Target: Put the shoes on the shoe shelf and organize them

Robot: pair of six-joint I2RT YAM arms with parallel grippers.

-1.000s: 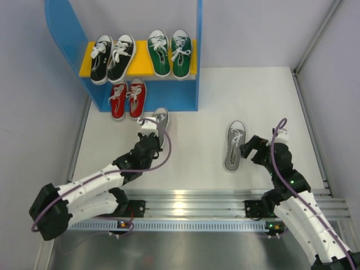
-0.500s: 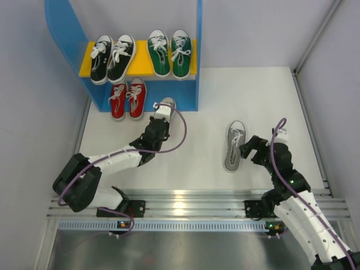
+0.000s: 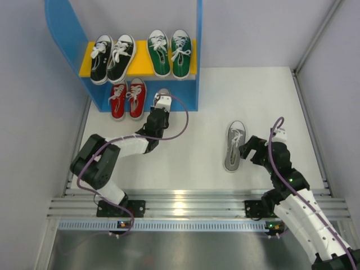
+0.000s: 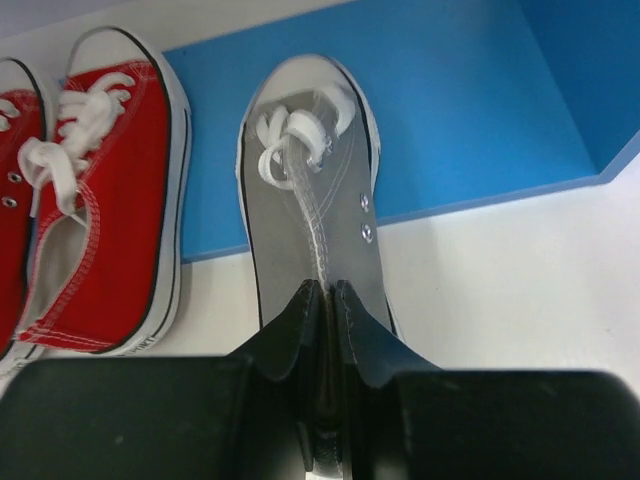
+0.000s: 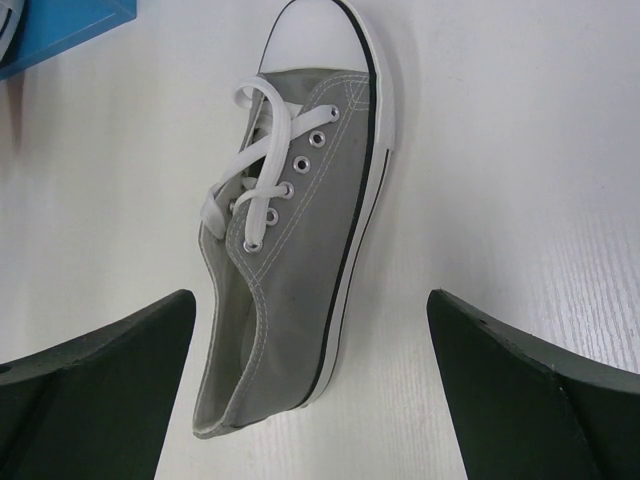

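The left gripper (image 4: 327, 295) is clenched on the rear canvas of one grey shoe (image 4: 310, 180), the jaws nearly together with the fabric pinched between them. The shoe's toe half lies over the lower board (image 4: 470, 110) of the shoe shelf (image 3: 198, 50), which stands at the far left of the tabletop (image 3: 197, 169). Its heel half projects past the board's front edge. The red pair (image 3: 127, 99) sits just to its left, near but apart. The black pair (image 3: 112, 58) and green pair (image 3: 170, 53) occupy the yellow upper board (image 3: 140, 67). The second grey shoe (image 5: 300, 200) sits upright toward the right of the tabletop, its toe pointing to the far edge. The right gripper (image 5: 310, 300) is spread wide just to the right of it, above the table, and grasps nothing. A release at this depth would probably leave the heel hanging off the board, so the shoe could tip or slide out. A further push along a skewed line could drive the toe against the neighbouring red shoe and disturb that pair. The thin pinch of canvas may also slip or fold, twisting the shoe out of line with the space left for its mate.
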